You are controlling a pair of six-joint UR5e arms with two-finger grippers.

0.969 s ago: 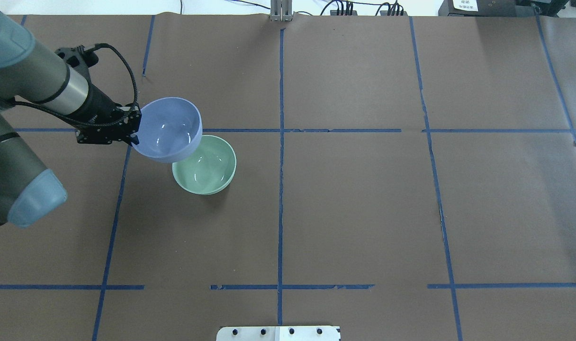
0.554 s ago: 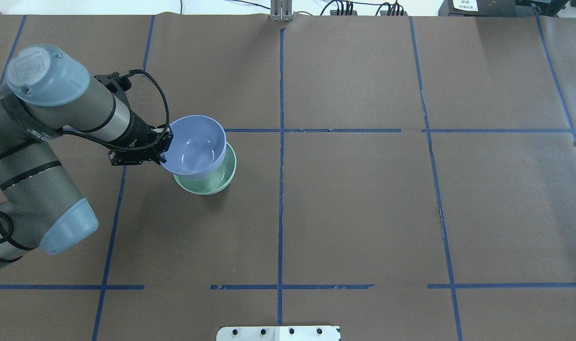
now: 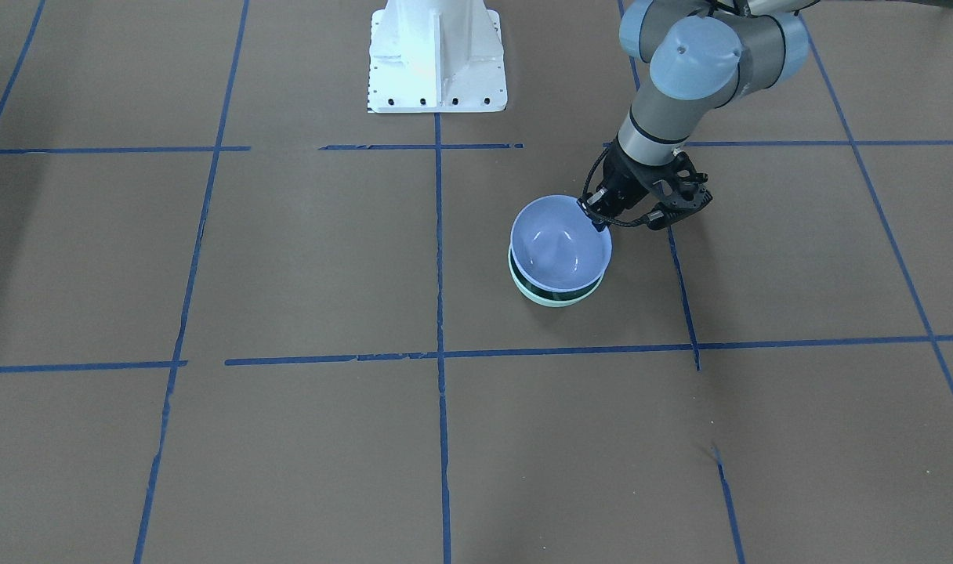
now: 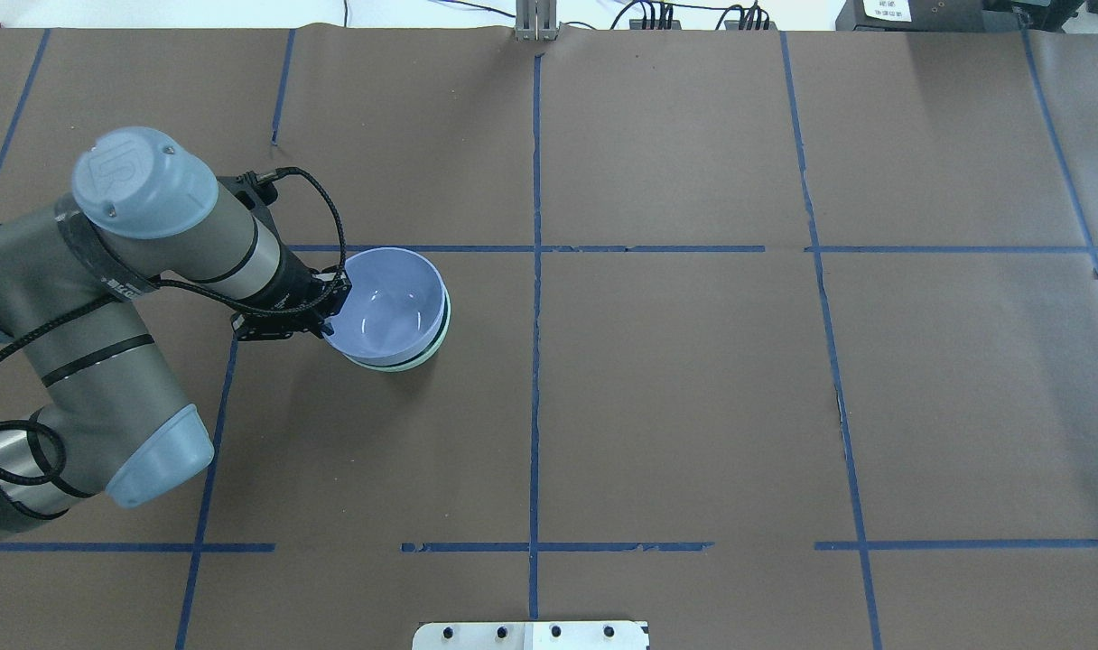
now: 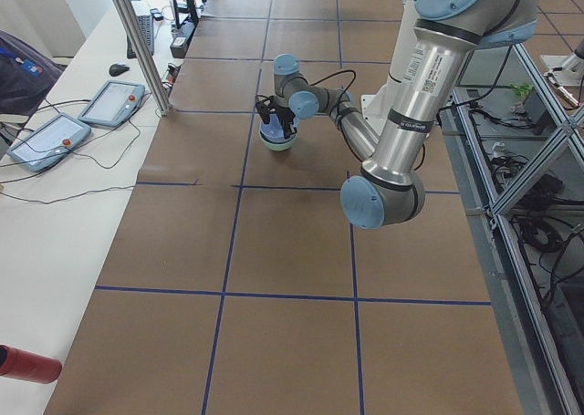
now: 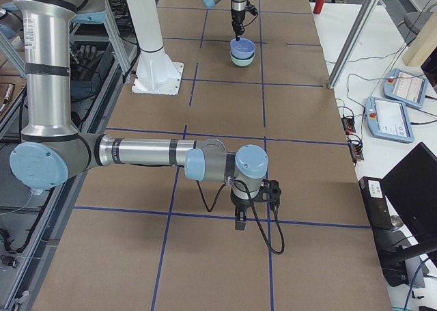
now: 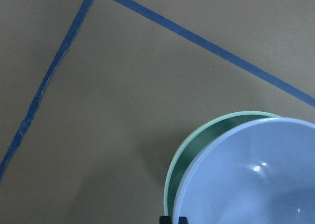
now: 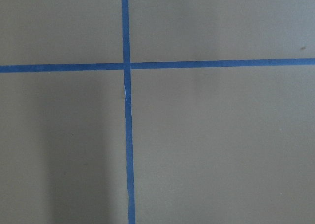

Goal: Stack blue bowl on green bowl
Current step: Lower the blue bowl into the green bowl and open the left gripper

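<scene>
The blue bowl (image 4: 391, 302) sits inside the green bowl (image 4: 430, 345), a little off centre toward the robot's left. Only a mint crescent of the green bowl's rim shows. My left gripper (image 4: 332, 311) is shut on the blue bowl's near-left rim. The front view shows the same: the blue bowl (image 3: 561, 243) over the green bowl (image 3: 556, 300), with the left gripper (image 3: 598, 218) on the rim. In the left wrist view the blue bowl (image 7: 256, 179) covers the green bowl (image 7: 194, 145). My right gripper (image 6: 240, 219) hangs low over bare table far from the bowls; I cannot tell if it is open or shut.
Blue tape lines (image 4: 535, 361) grid the brown table. The white robot base (image 3: 436, 55) stands at the table's edge. Control tablets (image 5: 55, 132) and a metal post (image 5: 137, 41) stand beyond the far table edge.
My left arm has carried the blue bowl right and down, from above and beside the green bowl to inside it. The green bowl has not moved.
</scene>
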